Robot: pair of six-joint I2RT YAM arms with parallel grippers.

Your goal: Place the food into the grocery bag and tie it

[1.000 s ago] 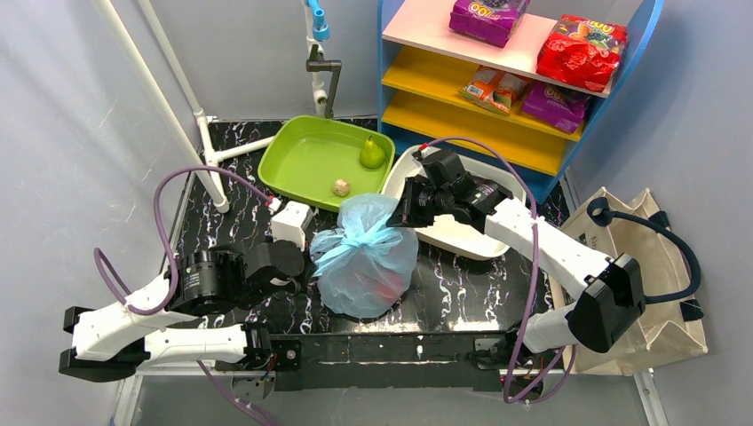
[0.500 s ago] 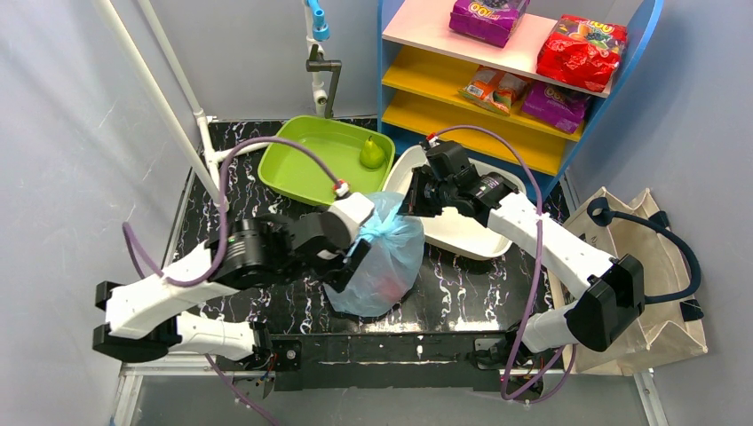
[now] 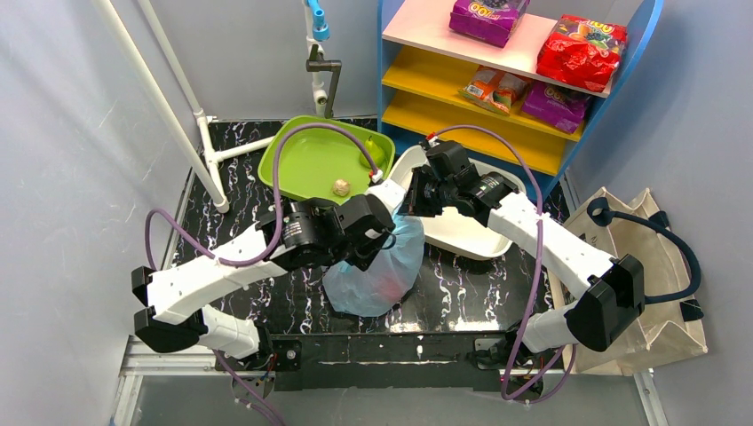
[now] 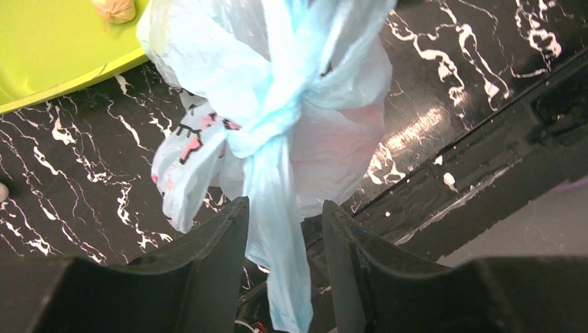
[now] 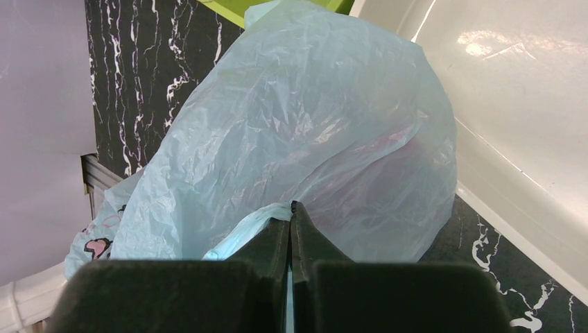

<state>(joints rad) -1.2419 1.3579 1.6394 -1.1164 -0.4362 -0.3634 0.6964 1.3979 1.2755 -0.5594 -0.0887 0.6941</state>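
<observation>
Fingers [image 4: 211, 250] of the left gripper [image 4: 279, 208] stand apart, with a loose tail of plastic hanging between them below the knot. The right gripper [image 5: 291, 208] has its fingers pressed together on a fold of the film. Black white-veined table top [image 3: 226, 191]: open surface shows left of the arms, up to the left edge. Lime-green plastic tray [image 3: 306, 164] behind and white oval basin [image 3: 462, 238] at right hem in the thin translucent light-blue plastic grocery bag [image 3: 382, 288]. It sits knotted mid-table, just beside the basin, between both grippers. Red food [image 4: 347, 139] shows dimly through its wall. Green pear [image 3: 373, 153] and small beige lump [image 3: 340, 186] lie in the tray.
</observation>
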